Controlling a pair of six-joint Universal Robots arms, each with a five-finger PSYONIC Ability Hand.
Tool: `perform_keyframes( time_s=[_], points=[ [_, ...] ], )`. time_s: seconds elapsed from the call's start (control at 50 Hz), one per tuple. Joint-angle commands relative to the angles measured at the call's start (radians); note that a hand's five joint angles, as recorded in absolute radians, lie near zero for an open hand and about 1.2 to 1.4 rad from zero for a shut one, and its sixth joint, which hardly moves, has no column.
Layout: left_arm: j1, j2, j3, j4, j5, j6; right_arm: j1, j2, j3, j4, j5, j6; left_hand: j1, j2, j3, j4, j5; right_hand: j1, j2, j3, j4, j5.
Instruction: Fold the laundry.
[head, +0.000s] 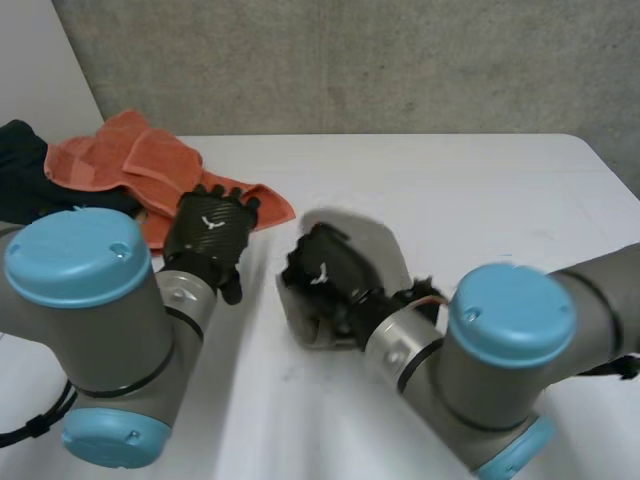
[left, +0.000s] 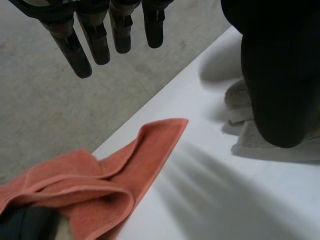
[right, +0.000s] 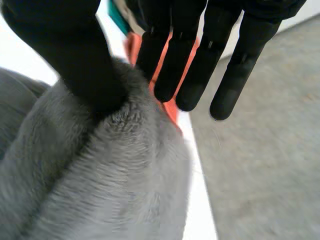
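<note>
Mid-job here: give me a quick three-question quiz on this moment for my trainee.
1. Fill in: the orange towel lies by the robot's ____ hand.
2. True or false: the left hand is gripping the orange towel.
3. Which cloth is the right hand on? A) orange towel B) grey cloth C) both

Key
1. left
2. False: in the left wrist view its fingers are straight, above the towel, holding nothing.
3. B

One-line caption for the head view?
Left hand open over the orange towel, right hand on the grey towel, white table beneath.
</note>
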Motion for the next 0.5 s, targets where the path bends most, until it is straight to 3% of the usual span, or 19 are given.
perform_keyframes(
  time_s=[0.02,0.14,0.22,0.32,0.5],
  points=[
    [0.030,0.003,0.019,0.015,0.007,-0.058,-0.038,-0.007,-0.007,0.007,-0.013,0.264,-0.013,-0.026,-0.030,-0.025,-0.043,-0.829,-0.863,-0.868,-0.885,-0.884],
    [0.012,-0.012,0.102,0.055,0.013,-0.091,-0.215,-0.157,0.010,0.033,-0.007,0.686,-0.007,-0.021,-0.024,-0.019,-0.038,-0.843,-0.877,-0.882,-0.898,-0.898],
    [-0.054,-0.100,0.207,0.065,0.060,-0.124,-0.310,-0.193,-0.017,0.168,-0.021,0.951,-0.004,-0.018,-0.021,-0.016,-0.035,-0.843,-0.877,-0.882,-0.898,-0.898],
    [-0.119,-0.216,0.335,0.050,0.136,-0.160,-0.367,-0.153,-0.102,0.328,-0.037,0.959,0.008,-0.006,-0.009,-0.005,-0.023,-0.843,-0.877,-0.882,-0.898,-0.898],
    [-0.131,-0.404,0.513,-0.128,0.096,-0.164,-0.362,0.091,-0.312,0.538,-0.100,0.901,0.025,0.012,0.008,0.013,-0.005,-0.843,-0.877,-0.882,-0.898,-0.898]
  ],
)
